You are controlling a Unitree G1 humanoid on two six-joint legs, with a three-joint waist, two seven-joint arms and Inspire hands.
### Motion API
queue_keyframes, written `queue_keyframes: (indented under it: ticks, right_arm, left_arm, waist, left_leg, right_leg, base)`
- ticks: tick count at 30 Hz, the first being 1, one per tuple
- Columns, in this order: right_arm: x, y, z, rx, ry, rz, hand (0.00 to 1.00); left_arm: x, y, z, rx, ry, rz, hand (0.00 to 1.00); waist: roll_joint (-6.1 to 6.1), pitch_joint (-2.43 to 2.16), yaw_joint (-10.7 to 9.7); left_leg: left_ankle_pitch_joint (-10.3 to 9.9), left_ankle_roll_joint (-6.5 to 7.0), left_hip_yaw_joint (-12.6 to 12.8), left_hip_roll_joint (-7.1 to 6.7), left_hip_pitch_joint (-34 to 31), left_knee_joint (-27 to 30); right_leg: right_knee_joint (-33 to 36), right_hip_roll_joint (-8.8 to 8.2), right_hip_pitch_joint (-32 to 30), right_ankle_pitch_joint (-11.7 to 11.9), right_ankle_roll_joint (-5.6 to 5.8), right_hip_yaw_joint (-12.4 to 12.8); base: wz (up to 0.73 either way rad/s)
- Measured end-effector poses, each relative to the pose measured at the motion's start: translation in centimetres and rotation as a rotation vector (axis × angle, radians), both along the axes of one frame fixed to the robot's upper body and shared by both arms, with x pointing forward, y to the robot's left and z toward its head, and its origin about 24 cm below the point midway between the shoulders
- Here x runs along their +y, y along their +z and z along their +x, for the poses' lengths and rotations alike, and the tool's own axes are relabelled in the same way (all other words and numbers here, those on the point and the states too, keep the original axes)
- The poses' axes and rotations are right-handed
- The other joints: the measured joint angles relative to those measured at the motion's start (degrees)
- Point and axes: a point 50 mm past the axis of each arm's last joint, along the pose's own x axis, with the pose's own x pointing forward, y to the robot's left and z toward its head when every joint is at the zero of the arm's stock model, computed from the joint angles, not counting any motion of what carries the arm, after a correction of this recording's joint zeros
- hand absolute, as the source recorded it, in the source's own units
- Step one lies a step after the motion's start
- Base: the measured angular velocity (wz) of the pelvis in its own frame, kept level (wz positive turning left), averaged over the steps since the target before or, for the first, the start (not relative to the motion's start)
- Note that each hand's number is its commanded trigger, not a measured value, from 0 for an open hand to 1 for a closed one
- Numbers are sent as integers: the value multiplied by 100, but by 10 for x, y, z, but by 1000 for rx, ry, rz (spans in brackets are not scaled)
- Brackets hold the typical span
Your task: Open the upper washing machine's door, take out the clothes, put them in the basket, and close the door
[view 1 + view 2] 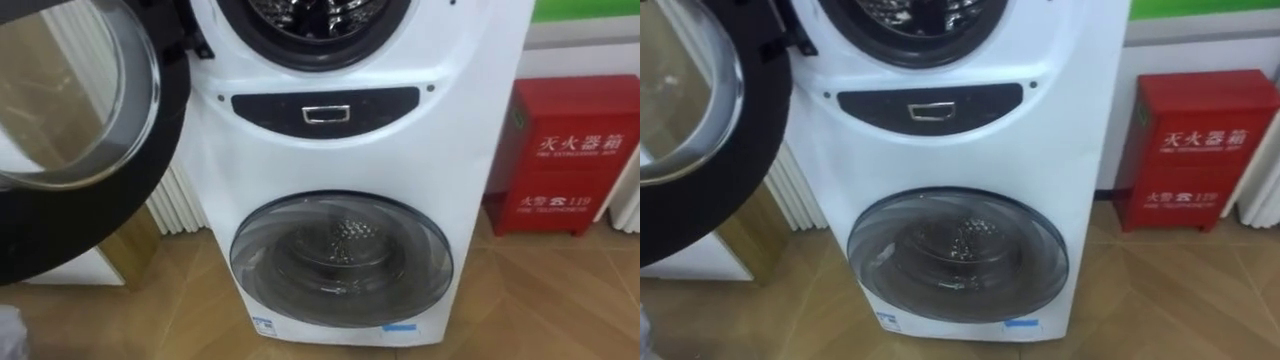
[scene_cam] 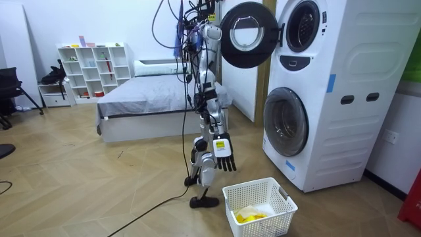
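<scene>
Probably soft, limp, light clothes, barely visible inside the upper drum [image 1: 300, 12]; pinch a bunched fold. Raise the slack, empty right hand [image 2: 223, 153] from near the basket [image 2: 266, 220].

The washer [image 1: 350, 150] is white, with two drums stacked. Its dark-rimmed upper door [image 1: 70, 100] is swung wide open, high above the robot hand [image 2: 223, 148]. The lower door [image 1: 340, 258] is shut, beyond that hand, its drum showing through the glass. A yellow garment [image 2: 248, 213] lies in the basket [image 2: 283, 201] below the robot hand.
</scene>
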Motion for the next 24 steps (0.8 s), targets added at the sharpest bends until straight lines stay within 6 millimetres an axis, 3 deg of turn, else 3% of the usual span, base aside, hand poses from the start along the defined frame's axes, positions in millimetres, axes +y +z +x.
queue_keyframes:
  ticks: [4, 8, 12, 17, 20, 24]
  right_arm:
    - [1, -1, -1, -6, 2, 20, 0]
    - [2, -1, -2, -19, -1, 41, 0]
    - [4, -2, -6, -11, -5, 56, 0]
    - [7, -3, 2, -21, 37, 70, 0]
    - [8, -4, 8, -25, 81, 79, 0]
    - [16, -7, 17, -28, 147, 117, 0]
  left_arm:
    - [-2, 6, 5, -3, -17, 16, 0]
    - [-6, 16, 13, -15, -34, 36, 0]
    - [-20, 24, 26, -8, -112, 83, 0]
    - [-42, 29, 44, 3, -222, 132, 0]
    - [-52, 10, 48, 10, -268, 63, 0]
    - [-88, -28, 66, 63, -412, -60, 0]
  waist:
    - [-5, 4, -23]
    - [-67, 40, -40]
    - [-166, 51, -132]
    - [-250, 93, -227]
    - [-282, 87, -359]
    - [-400, 93, -464]
  left_leg:
    - [0, 0, -20, -2, 0, 1]
    - [1, 0, -97, -16, -5, 6]
    - [10, 17, -330, -69, -13, 30]
    - [37, 60, -398, -108, -15, 28]
    - [72, 99, -392, -149, -68, 30]
    - [145, 152, -395, -171, -164, 53]
  right_leg:
    - [-42, 6, 19, 0, 0, 2]
    - [-52, 1, 56, 0, 0, 36]
    - [-60, -38, 159, 2, 3, -14]
    - [-64, -69, 191, 10, 17, 5]
    - [-61, -113, 158, 10, 18, 7]
    - [-56, -169, 90, 46, 79, 46]
  base:
    - [2]
    - [11]
    - [29]
    - [11]
    - [8]
    - [4]
